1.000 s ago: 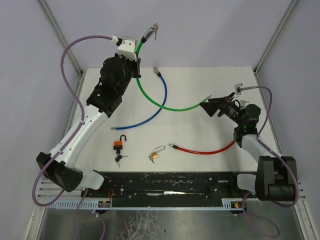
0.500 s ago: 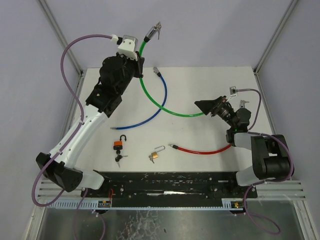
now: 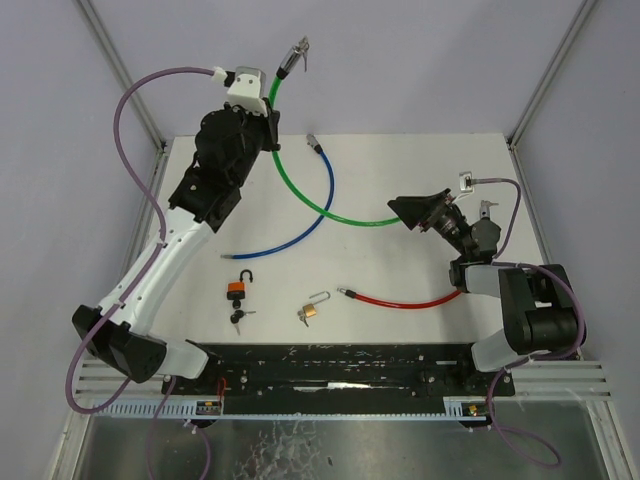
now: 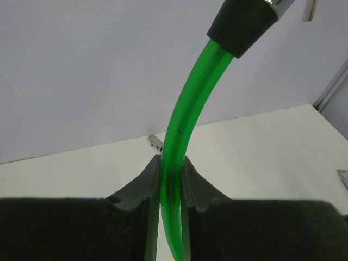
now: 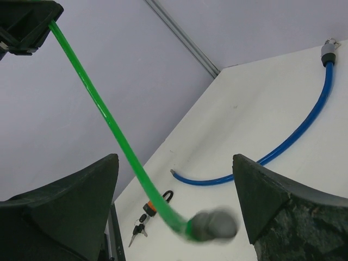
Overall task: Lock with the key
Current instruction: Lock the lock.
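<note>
My left gripper (image 3: 272, 112) is raised above the table's far left and shut on the green cable lock (image 3: 300, 195). In the left wrist view the cable (image 4: 187, 109) runs up between the closed jaws (image 4: 171, 163). Its black and silver lock head (image 3: 293, 58) sticks up above the gripper, with keys hanging from it. My right gripper (image 3: 403, 212) is open. In the right wrist view the cable's free grey end (image 5: 215, 225) is blurred, low between the wide jaws (image 5: 174, 160), touching neither finger.
A blue cable (image 3: 290, 238) and a red cable (image 3: 410, 300) lie on the white table. An orange padlock (image 3: 238, 288) with open shackle, a key bunch (image 3: 237, 318) and a small brass padlock (image 3: 312, 310) lie near the front.
My right arm has folded back and its gripper has shifted a little left along the green cable's end. My left gripper has tilted, swinging the lock head slightly left.
</note>
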Robot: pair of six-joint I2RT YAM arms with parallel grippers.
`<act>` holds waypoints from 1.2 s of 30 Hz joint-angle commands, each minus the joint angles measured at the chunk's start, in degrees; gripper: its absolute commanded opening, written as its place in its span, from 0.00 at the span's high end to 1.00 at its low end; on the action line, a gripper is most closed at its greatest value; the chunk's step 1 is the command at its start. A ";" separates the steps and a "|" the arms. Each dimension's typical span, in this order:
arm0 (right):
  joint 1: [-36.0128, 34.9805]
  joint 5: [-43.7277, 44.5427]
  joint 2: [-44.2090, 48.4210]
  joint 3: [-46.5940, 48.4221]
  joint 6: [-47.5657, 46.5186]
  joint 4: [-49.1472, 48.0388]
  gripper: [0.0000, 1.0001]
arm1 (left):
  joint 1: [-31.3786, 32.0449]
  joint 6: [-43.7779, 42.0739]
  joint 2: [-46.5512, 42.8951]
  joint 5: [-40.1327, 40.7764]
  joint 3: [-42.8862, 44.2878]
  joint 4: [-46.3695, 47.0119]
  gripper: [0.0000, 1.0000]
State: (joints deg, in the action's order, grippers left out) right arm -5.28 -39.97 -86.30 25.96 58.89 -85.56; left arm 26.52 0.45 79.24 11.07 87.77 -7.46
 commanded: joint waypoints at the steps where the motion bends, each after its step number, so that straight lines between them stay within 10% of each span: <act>1: -0.34 1.03 -1.41 0.17 1.18 -7.68 0.08 | -1.62 2.81 0.56 2.74 4.26 4.46 1.00; 12: -3.67 1.79 -3.51 3.00 0.60 -8.57 0.15 | -1.83 5.86 1.26 0.33 4.48 5.59 1.00; 30: -3.95 0.67 2.62 5.16 -4.63 -2.38 0.89 | -1.75 6.38 0.06 -0.85 0.43 6.52 1.00; 36: -3.98 -5.23 8.85 12.32 -17.87 20.35 1.00 | 0.39 3.43 -1.53 -7.55 -7.03 8.67 1.00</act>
State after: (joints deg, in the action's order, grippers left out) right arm -8.88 -40.91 -83.00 30.92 52.49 -79.13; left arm 24.93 4.36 80.05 9.04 85.21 -5.87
